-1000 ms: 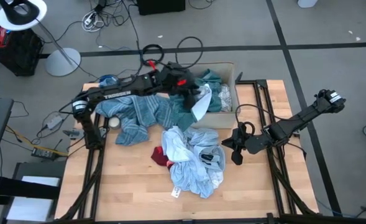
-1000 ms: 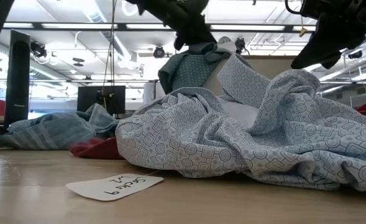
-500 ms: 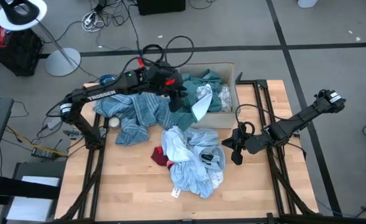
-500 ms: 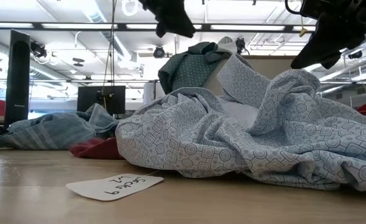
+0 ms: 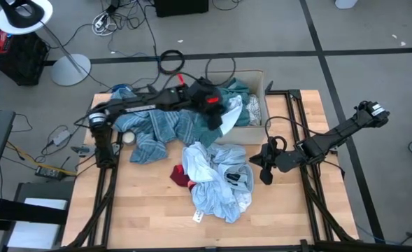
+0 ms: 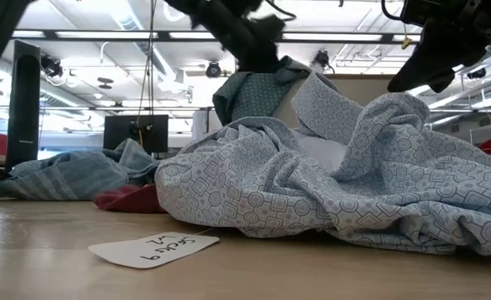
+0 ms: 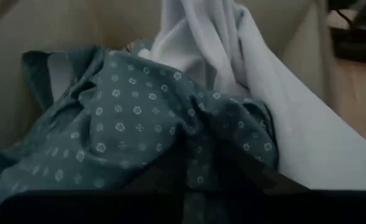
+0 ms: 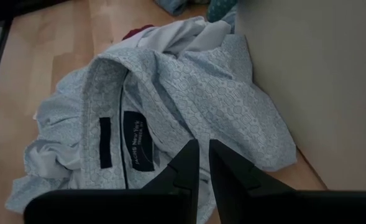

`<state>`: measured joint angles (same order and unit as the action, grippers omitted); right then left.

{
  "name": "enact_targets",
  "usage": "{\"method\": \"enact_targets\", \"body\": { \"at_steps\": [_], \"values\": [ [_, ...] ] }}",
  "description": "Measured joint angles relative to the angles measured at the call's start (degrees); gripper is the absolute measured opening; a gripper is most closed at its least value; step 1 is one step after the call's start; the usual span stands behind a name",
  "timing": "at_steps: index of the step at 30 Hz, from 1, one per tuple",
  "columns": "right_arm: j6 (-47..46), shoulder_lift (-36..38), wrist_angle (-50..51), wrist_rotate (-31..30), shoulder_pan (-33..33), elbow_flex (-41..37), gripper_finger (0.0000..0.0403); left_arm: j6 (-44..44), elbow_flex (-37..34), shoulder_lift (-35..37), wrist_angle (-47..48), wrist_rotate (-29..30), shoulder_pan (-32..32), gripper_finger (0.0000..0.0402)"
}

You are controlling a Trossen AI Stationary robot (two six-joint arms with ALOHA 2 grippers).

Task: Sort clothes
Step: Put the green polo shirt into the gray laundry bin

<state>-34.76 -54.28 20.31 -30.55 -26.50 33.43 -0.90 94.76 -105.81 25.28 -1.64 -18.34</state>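
The left gripper reaches across the far side of the pale wooden worktop to the near edge of the beige cardboard box. It is moving down just above a teal shirt with small pale dots that lies heaped in the box and spills over its edge. In the left wrist view the dark fingers reach toward the teal folds — the jaws are partly open. A plain white cloth lies against the teal shirt inside the box, touching it.

Just beside the box, a blue striped cloth is spread loosely on the worktop under the left arm. In the middle of the worktop lies a crumpled pale blue shirt with a fine geometric print, its collar label showing in the right wrist view. A small dark red piece pokes out from its left edge, touching it. A white paper tag lies on the wood at the shirt's near side.

The right gripper waits just right of the pale blue shirt — its jaws are nearly closed on nothing, a thin gap between the fingers.
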Motion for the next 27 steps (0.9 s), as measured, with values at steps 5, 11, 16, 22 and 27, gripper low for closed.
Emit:
{"method": "enact_targets", "body": {
  "at_steps": [5,11,16,22,27],
  "values": [
    [0.02,0.02,0.23,0.02,0.02,0.00,0.0039,2.81,3.00,-7.45,-10.34,2.72,-0.87,0.0083],
    [0.04,0.00,0.36,0.17,0.02,0.00,0.0039,9.56,7.60,-15.51,-16.96,3.47,-2.07,0.0082],
    [0.39,0.00,0.49,0.17,0.02,0.00,0.0039,19.27,8.76,-20.23,-16.49,7.06,-3.30,0.0082],
    [0.41,0.00,0.52,0.17,0.02,0.00,0.0039,20.82,8.94,-23.29,-13.22,7.10,-3.83,0.0082],
    [0.41,0.00,0.47,0.17,0.02,0.00,0.0039,20.56,8.95,-23.52,-12.70,4.79,-3.79,0.0082]
  ]
}}
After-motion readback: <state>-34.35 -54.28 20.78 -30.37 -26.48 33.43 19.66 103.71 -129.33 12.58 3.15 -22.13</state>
